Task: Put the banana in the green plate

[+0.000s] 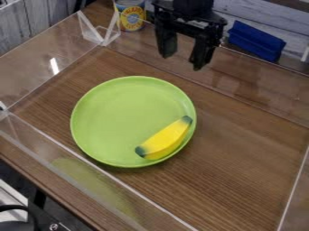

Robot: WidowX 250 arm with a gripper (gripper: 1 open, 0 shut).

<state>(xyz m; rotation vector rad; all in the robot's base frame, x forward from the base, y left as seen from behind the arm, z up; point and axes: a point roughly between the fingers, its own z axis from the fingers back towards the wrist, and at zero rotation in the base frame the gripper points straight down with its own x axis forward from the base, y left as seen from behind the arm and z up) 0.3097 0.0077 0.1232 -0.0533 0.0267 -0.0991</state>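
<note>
The yellow banana [167,139] with dark tips lies inside the lime-green plate [108,113], against its right-hand rim. The plate rests on the wooden table, left of centre. My black gripper [182,51] hangs well above and behind the plate, near the back of the table. Its two fingers [201,52] point down and stand apart, open, with nothing between them. It touches neither the banana nor the plate.
Clear acrylic walls [85,194] fence the wooden table [241,153] on all sides. Behind the back wall sit a blue box [257,38] and a yellow-labelled container [130,15].
</note>
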